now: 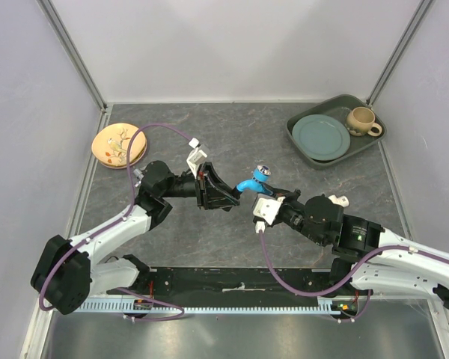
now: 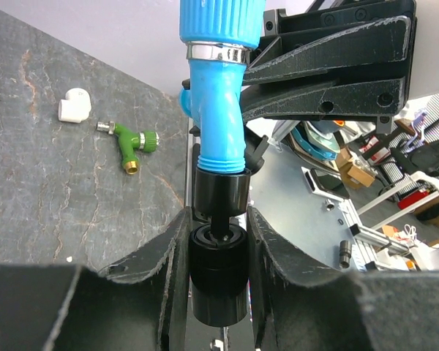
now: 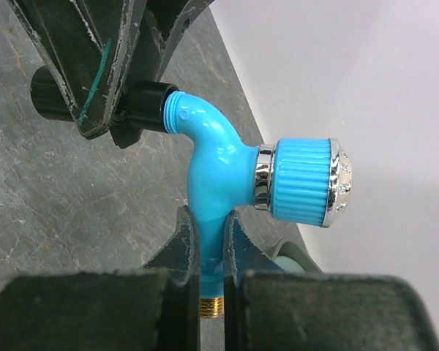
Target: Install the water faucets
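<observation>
The blue faucet (image 1: 248, 183) hangs in mid-air between both grippers above the table's middle. My right gripper (image 3: 212, 219) is shut on its lower stem, with the brass threaded tip (image 3: 213, 307) showing below the fingers. The ribbed round knob (image 3: 304, 183) points up. My left gripper (image 2: 218, 219) is shut on the black end piece (image 2: 218, 274) at the spout. A thin gap with a narrow stem shows between that piece and the black collar (image 2: 219, 191). The green faucet (image 2: 132, 141) lies loose on the table. It does not show in the top view.
A white elbow pipe piece (image 2: 74, 106) lies beside the green faucet. A yellow patterned plate (image 1: 118, 144) sits at the back left. A grey tray (image 1: 295, 123) at the back right holds a teal plate (image 1: 320, 137) and a beige mug (image 1: 363, 121). Walls enclose three sides.
</observation>
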Robot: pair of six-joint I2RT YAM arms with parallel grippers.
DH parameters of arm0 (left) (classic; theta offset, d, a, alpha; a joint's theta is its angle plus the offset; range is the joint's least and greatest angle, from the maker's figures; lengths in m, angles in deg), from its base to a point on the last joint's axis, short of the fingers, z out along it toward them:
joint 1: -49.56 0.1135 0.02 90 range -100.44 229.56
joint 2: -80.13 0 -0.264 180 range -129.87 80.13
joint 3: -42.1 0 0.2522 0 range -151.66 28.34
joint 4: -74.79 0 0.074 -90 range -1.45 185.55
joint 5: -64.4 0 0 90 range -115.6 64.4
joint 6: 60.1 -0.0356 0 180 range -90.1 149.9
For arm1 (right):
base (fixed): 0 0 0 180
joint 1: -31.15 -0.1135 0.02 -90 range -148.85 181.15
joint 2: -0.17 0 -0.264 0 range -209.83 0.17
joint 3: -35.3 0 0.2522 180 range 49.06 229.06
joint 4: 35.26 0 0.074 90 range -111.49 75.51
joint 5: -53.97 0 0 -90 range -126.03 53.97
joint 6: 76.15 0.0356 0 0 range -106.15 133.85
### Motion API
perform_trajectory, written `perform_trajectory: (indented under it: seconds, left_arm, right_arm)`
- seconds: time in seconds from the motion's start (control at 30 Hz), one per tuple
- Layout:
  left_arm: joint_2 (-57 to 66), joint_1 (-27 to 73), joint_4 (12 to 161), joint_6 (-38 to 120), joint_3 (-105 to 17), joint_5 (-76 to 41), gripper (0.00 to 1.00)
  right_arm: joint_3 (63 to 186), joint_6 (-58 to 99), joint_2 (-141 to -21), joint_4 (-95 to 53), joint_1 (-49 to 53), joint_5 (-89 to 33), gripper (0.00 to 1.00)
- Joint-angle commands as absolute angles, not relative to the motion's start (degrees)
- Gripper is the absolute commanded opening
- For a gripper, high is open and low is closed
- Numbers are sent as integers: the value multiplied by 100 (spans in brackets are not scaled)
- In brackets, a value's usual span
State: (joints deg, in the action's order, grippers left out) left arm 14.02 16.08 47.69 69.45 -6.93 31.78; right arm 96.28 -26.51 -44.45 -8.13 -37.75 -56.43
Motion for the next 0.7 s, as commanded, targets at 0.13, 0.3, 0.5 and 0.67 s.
perform_trajectory:
  seconds: [0.13,0.3,0.5,0.67]
  left_arm:
    - [1439,1660,3969,7218,-761,3328,2]
    - [1421,1660,3969,7235,-787,3364,2]
    - [1491,1660,4565,6867,-901,3241,2]
    - [1676,1660,5023,6436,-963,3083,2]
  right_arm:
    - [9565,-2710,-4544,-690,-3872,-5563,0]
    - [9600,-2763,-4623,-699,-3942,-5615,0]
    - [9626,-2842,-4702,-647,-4082,-5800,0]
    - [9661,-2869,-4790,-594,-4170,-5879,0]
